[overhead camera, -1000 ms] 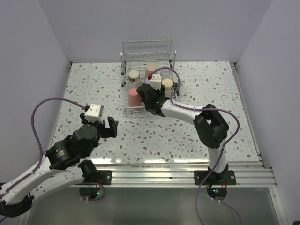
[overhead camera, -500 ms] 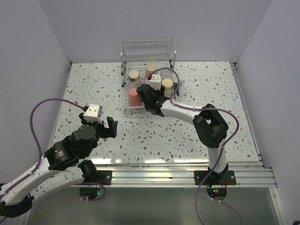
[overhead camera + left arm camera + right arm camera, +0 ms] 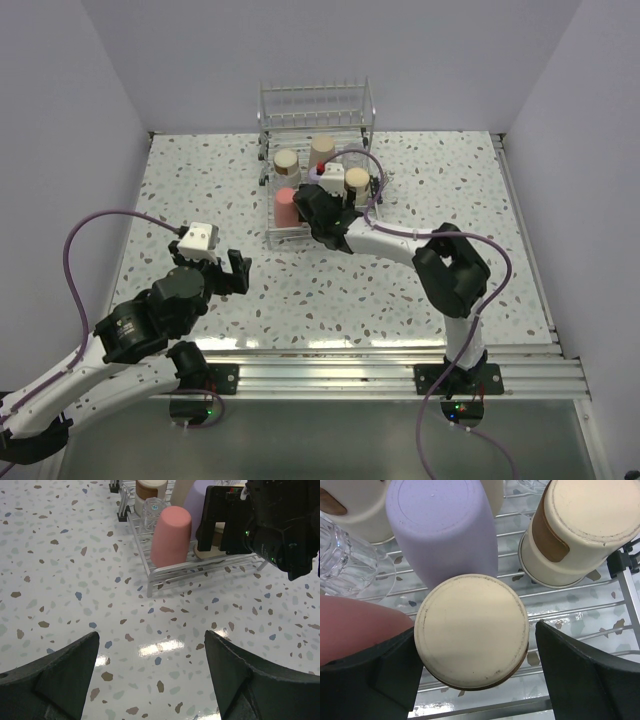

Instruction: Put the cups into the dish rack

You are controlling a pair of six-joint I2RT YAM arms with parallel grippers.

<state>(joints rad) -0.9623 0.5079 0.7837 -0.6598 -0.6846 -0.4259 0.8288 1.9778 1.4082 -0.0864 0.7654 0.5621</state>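
The silver wire dish rack (image 3: 268,238) stands at the back middle of the table with several cups in it. My right gripper (image 3: 475,628) hangs open over the rack. An upturned cup with a tan base (image 3: 471,630) stands between its fingers; the right finger is clear of it and the left finger is close beside it. Around it stand a lavender cup (image 3: 442,525), a second tan-based cup (image 3: 580,530), a clear cup (image 3: 345,560) and a coral-pink cup (image 3: 355,625). My left gripper (image 3: 152,652) is open and empty above bare table, well short of the rack (image 3: 200,566).
The rack's raised slotted back rail (image 3: 316,100) stands against the far wall. The right arm (image 3: 450,270) reaches from the near right across to the rack. Speckled tabletop (image 3: 200,180) spreads left and right of the rack, ending at a metal rail (image 3: 380,350) along the near edge.
My right gripper's jaws have spread apart, letting go of the tan-based cup, which now stands in the rack. The left arm has not moved.
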